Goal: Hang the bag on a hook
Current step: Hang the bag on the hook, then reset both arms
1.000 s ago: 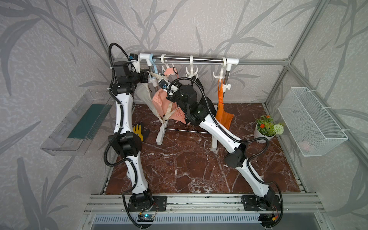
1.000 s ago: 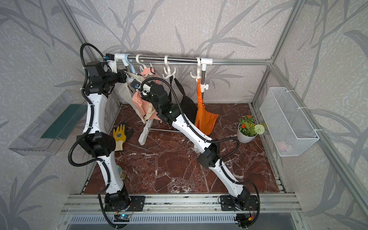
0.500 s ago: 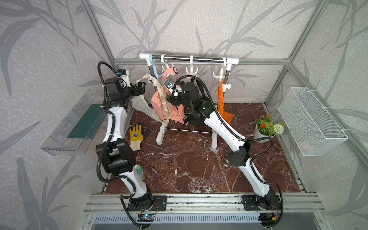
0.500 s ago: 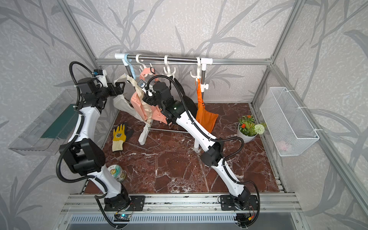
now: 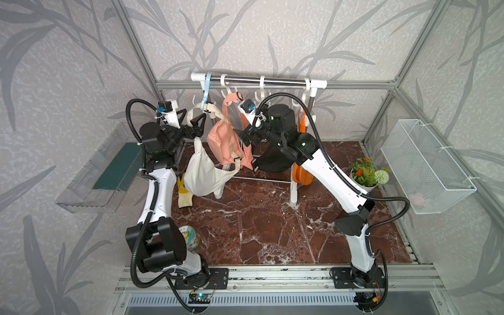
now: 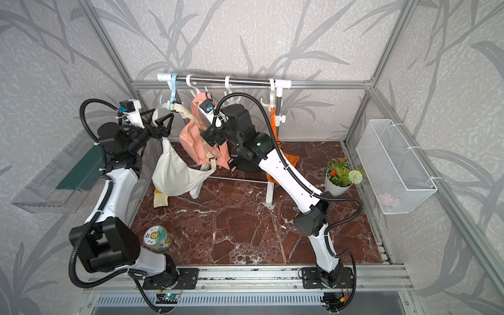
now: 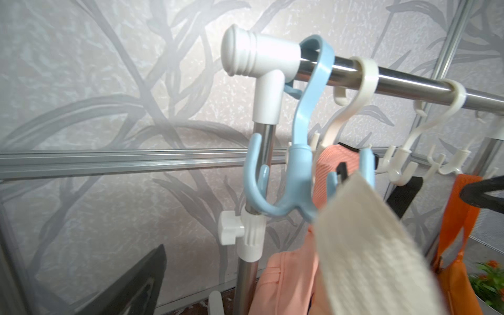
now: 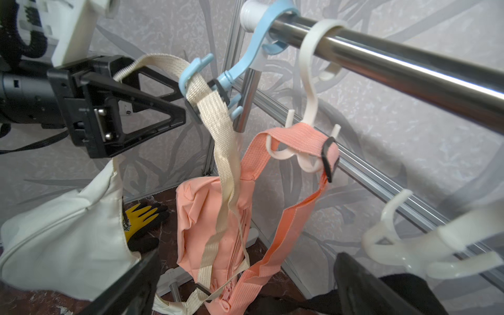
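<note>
Hanging looks done: cream bag (image 5: 203,174) strap (image 8: 215,114) sits over blue hook (image 5: 205,105), upper centre-left in a top view. My left fingers (image 8: 176,120) and right fingers (image 8: 128,289) are released; only backing off remains.

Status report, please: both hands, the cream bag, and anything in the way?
Left hand open, right hand open. Cream bag hangs by its strap on the blue hook. Strap also crosses a left finger; pink bag close beside.
</note>
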### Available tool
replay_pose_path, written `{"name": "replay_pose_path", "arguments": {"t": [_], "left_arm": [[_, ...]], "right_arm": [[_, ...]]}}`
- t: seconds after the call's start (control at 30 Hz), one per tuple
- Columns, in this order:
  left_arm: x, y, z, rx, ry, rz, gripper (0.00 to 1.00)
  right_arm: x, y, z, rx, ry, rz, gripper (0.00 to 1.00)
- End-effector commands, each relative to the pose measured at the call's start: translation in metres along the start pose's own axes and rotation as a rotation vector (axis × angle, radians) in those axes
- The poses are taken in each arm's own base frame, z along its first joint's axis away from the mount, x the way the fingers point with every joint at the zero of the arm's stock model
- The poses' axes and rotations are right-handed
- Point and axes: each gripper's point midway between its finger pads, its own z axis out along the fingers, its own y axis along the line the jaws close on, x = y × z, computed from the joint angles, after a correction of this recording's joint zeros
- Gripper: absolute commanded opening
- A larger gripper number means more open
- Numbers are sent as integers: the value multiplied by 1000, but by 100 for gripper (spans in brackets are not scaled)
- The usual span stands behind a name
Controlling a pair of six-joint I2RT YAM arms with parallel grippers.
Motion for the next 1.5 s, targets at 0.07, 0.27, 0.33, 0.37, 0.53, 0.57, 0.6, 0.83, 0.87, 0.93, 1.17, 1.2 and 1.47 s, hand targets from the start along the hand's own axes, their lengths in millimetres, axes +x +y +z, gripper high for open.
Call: {"name": "replay_pose_path", "arguments": {"t": [0.07,0.27,0.33,0.37,0.53,0.57,0.6,0.83,0.87,0.93,1.17,1.2,1.47], "left_arm": [[3,-29,-5,168,30,7,99],[16,-33,-14,162,37,-7,99],[2,-39,-22,149,-16,-2,99],[-3,-42,-26,139,-40,0,99],[3,-34,-65,-106,-108,-21,99],[11,-26,-73,-178,-102,-39,99],[24,-19,-83,-251,-87,-61,99],[117,7,-144,-605,38,-42,99],[130,6,-148,-617,52,-45,99],[158,4,-154,-635,65,-57,99],[260,11,-182,-696,195,-102,99],[270,12,-185,-701,204,-104,99],[291,25,-168,-674,209,-77,99]], "right_arm": [[12,-6,-16,-11,41,60,99],[30,-7,-25,-12,71,90,99],[37,-7,-33,-5,82,91,99],[40,-8,-39,3,83,92,99],[85,-28,-91,44,121,204,99],[100,-34,-103,58,135,223,99],[116,-43,-116,93,141,236,99],[241,-100,-182,434,254,287,99],[259,-105,-184,461,274,300,99],[298,-115,-188,521,327,333,99],[380,-143,-209,746,415,248,99],[391,-145,-213,763,431,243,99],[402,-155,-237,804,431,247,99]]}}
